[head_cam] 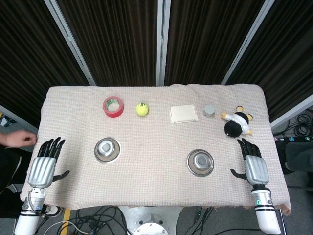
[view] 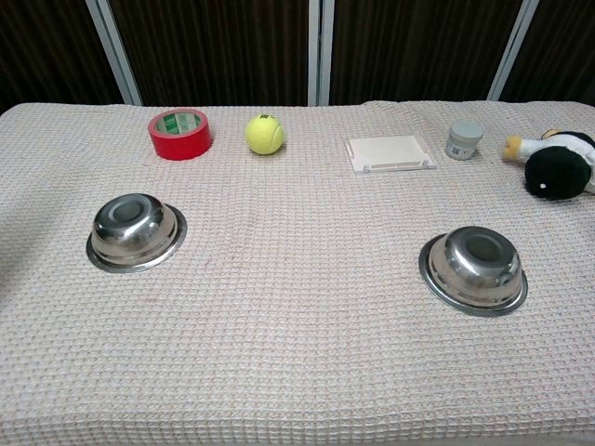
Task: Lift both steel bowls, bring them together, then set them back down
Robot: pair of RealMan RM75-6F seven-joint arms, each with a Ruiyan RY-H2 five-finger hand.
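Two steel bowls lie upside down on the cloth-covered table [head_cam: 151,181]. The left bowl [head_cam: 107,149] [view: 136,230] sits at the left centre, the right bowl [head_cam: 200,162] [view: 473,268] at the right centre, well apart from each other. My left hand [head_cam: 45,164] hovers flat near the table's left edge, fingers spread, empty, to the left of the left bowl. My right hand [head_cam: 254,164] hovers flat near the right edge, fingers spread, empty, to the right of the right bowl. Neither hand shows in the chest view.
Along the back stand a red tape roll [head_cam: 113,106], a yellow tennis ball [head_cam: 142,108], a white flat box [head_cam: 183,114], a small grey jar [head_cam: 209,110] and a black-and-white plush toy [head_cam: 237,122]. A person's hand [head_cam: 17,139] shows at the left edge.
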